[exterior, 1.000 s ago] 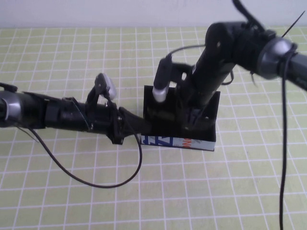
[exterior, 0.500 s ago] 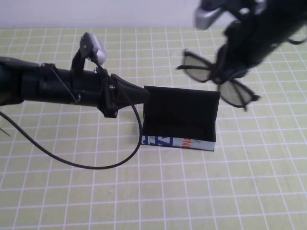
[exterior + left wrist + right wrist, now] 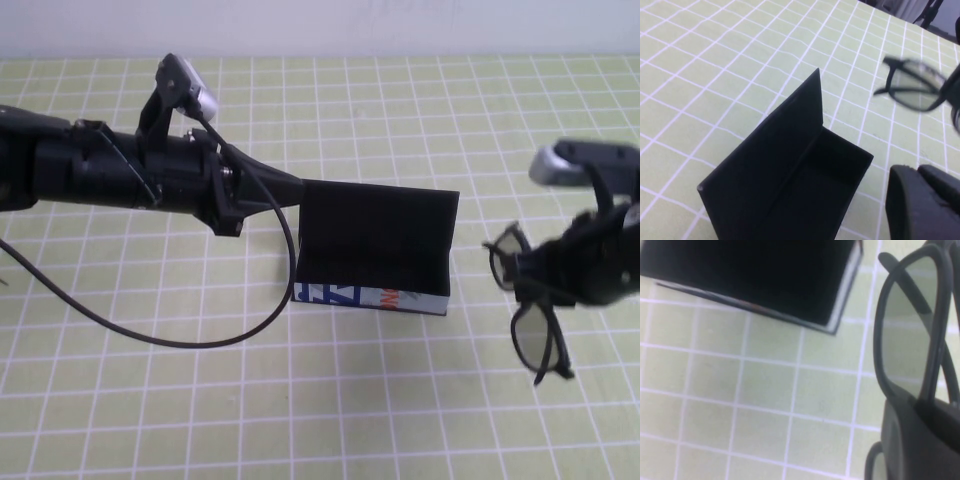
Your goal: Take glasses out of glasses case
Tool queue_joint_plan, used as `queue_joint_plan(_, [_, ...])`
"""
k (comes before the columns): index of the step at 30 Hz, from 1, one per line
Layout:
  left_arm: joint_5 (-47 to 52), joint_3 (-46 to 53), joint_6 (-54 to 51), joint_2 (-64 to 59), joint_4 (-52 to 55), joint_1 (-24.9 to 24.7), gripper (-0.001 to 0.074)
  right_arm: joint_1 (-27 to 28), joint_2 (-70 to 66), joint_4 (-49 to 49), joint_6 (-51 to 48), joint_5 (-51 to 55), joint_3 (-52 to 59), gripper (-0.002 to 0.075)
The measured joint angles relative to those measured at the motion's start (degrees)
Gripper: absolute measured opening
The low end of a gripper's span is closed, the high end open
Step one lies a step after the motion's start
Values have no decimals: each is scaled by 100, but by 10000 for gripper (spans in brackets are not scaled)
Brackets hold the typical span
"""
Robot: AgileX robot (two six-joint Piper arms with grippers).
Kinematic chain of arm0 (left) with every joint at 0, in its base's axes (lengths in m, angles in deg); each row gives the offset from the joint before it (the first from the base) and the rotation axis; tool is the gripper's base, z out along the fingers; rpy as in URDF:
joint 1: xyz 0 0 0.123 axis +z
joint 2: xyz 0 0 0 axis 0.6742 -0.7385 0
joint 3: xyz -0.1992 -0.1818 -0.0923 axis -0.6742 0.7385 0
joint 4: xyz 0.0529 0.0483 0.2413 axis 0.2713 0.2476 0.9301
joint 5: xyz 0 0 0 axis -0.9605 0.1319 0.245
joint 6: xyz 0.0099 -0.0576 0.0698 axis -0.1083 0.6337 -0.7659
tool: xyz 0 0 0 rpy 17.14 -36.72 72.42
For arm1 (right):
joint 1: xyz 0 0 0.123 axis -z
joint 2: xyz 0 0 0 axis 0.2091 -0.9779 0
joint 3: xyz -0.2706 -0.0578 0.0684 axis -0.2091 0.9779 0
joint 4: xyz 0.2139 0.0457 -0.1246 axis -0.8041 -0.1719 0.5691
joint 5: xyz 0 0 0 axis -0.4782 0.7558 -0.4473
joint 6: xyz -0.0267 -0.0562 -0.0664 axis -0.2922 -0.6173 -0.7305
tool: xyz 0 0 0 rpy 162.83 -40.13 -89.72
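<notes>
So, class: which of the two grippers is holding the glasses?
The right gripper, right of the glasses case, is shut on the glasses. The left gripper only hangs in the air near the case.

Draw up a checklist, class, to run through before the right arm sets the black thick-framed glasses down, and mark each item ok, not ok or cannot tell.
1. Black thick-framed plastic glasses out of the black box-shaped glasses case: ok.
2. Right gripper shut on the glasses, to the case's right: ok.
3. Glasses above the green gridded mat, not touching it: ok.
4. Case lid open: ok.
5. Left gripper at the case's left edge; not touching it: ok.
6. Black cable away from the glasses: ok.
</notes>
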Motion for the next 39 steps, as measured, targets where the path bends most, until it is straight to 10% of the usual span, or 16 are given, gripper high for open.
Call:
queue_joint_plan(13, [0, 2, 110, 0, 77, 0, -4, 0, -583, -276, 20, -609, 817, 47])
queue_joint_plan(22, [-10, 2, 389, 0, 231, 0, -4, 0, -594, -289, -18, -477, 772, 323])
queue_joint_plan(39, [-2305, 1919, 876, 2742, -727, 0, -4, 0, 3644, -125, -18, 1514, 1063, 10])
